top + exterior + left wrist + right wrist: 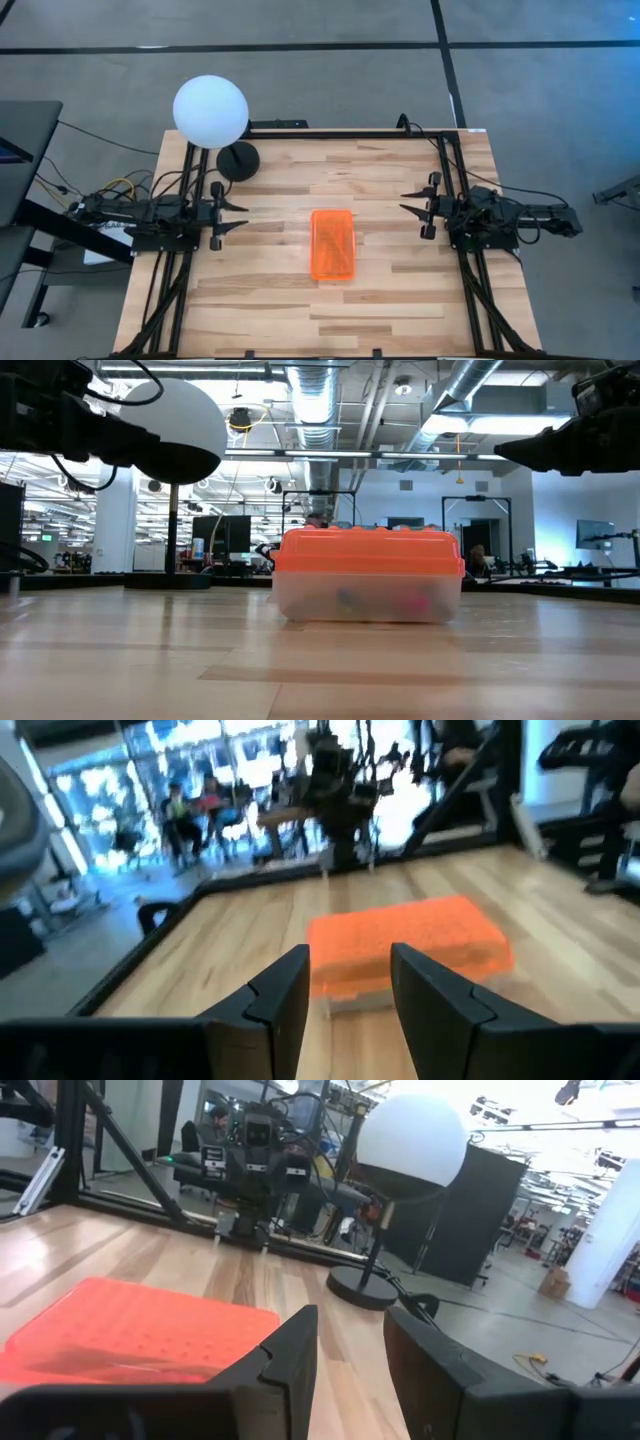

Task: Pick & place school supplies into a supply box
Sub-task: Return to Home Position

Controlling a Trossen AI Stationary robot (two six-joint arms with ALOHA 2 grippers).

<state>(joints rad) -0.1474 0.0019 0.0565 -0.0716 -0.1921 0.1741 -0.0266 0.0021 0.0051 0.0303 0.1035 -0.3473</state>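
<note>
Fingers of left gripper and right gripper spread empty; only low view shows supplies inside supply box.

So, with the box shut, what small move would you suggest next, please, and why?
Probably just park the left gripper and right gripper at rest: both are open, empty and well clear of the box, which sits closed in the middle of the table.

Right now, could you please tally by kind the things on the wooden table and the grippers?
Clear plastic supply box with bright orange lid: 1
White globe lamp on black base: 1
Dark two-finger grippers, open, one each side: left gripper, right gripper: 2
Total: 4
</note>
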